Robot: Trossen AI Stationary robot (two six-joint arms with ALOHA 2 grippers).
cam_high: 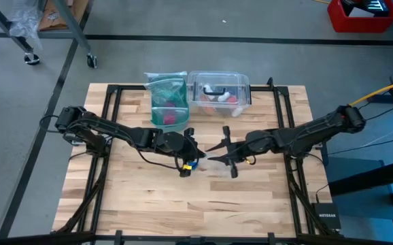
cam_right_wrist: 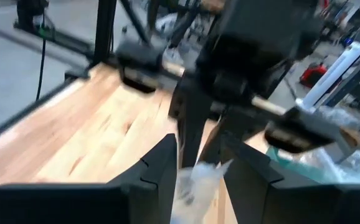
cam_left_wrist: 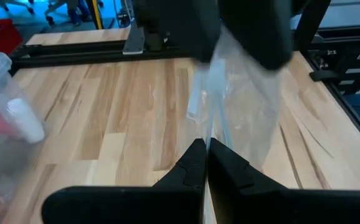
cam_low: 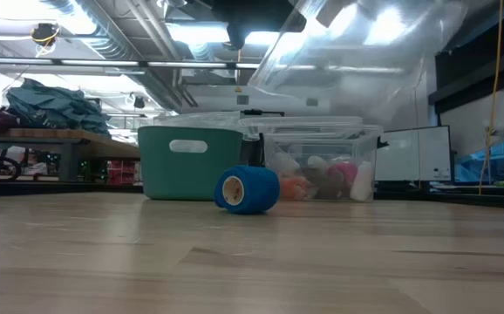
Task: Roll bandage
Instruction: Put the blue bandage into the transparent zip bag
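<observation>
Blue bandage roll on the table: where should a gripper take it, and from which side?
The bandage roll lies on its curved side, its cardboard core facing sideways. Probably best to come straight down from above, with the gripper closing across the two flat ends so it cannot roll away. The left gripper hangs right over it, pinching the clear bag.

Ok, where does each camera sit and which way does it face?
High: above the table, straight down; both arms, jaws meeting near the bandage.
Low: tabletop height, level across at bandage, bin, box; left gripper shows at the top edge.
Left wrist: past left jaws, shut on a bag, toward the right arm.
Right wrist: past right jaws, apart around the bag, toward the left arm.
Shared: both wrist views see the bag.
</observation>
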